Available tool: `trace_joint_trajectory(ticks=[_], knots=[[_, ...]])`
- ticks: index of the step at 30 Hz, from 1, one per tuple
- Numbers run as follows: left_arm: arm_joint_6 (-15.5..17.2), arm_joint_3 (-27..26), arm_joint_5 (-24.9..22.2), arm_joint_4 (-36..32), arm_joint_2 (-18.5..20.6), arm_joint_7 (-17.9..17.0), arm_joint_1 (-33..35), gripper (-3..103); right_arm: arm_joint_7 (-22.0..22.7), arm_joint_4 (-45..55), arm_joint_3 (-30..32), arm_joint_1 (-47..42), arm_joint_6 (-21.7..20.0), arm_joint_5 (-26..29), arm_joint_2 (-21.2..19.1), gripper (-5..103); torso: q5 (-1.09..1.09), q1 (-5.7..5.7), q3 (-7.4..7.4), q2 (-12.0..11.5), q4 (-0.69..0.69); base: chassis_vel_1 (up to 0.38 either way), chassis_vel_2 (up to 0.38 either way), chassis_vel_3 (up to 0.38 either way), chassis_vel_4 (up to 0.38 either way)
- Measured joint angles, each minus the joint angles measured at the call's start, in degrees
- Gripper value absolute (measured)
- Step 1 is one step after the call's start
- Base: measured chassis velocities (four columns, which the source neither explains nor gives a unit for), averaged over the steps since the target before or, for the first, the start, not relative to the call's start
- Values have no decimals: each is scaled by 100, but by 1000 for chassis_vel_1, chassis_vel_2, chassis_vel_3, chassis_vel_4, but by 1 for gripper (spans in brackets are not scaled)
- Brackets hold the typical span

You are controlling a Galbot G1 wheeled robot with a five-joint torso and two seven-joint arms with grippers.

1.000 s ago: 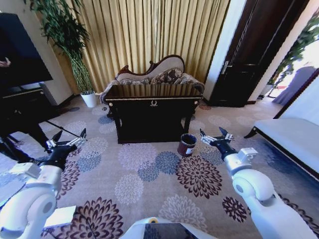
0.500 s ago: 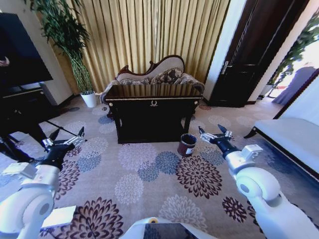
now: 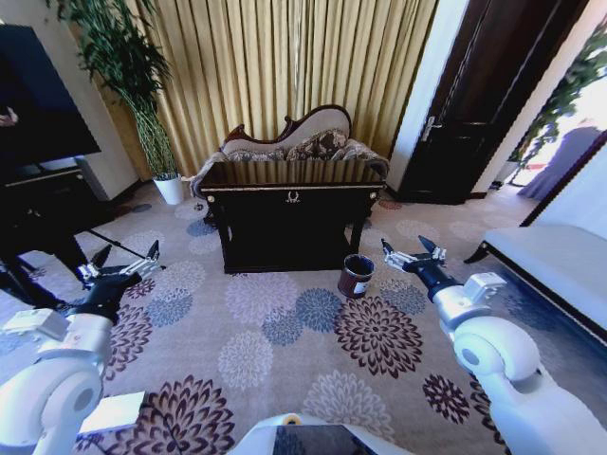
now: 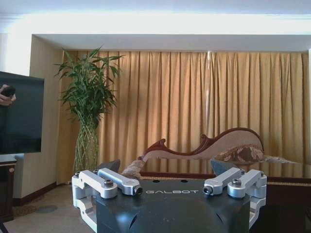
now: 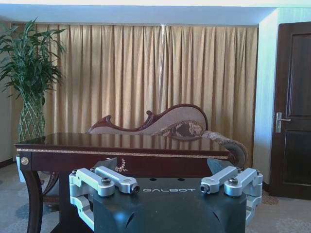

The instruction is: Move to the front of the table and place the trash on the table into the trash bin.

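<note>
While the robot faces the table (image 3: 289, 204) from well back | left hand (image 3: 121, 265) and right hand (image 3: 410, 256) spread apart, empty, above table-top height | trash bin (image 3: 356, 275) on floor by table's front right leg | trash unseen on tabletop; judged light, pinch mid-body.

The table (image 5: 121, 143) is glossy dark wood; the curtains (image 3: 285, 66) are pleated cloth.

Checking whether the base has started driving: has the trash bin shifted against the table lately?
No. The trash bin sits by the table's front right leg as before.
</note>
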Motion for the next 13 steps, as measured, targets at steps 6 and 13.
trace_joint_trajectory(ticks=[6, 13], knots=[[-2, 21, 16, -32, -14, -11, 19, 100, 0, -24, -2, -24, 105, -19, 43, 100, 0, 0, 0, 0, 0, 0, 0, 0, 0], [-32, -95, 19, -138, -65, -14, 159, 100, 0, -31, -27, -18, 134, -29, 62, 100, 0, 0, 0, 0, 0, 0, 0, 0, 0]])
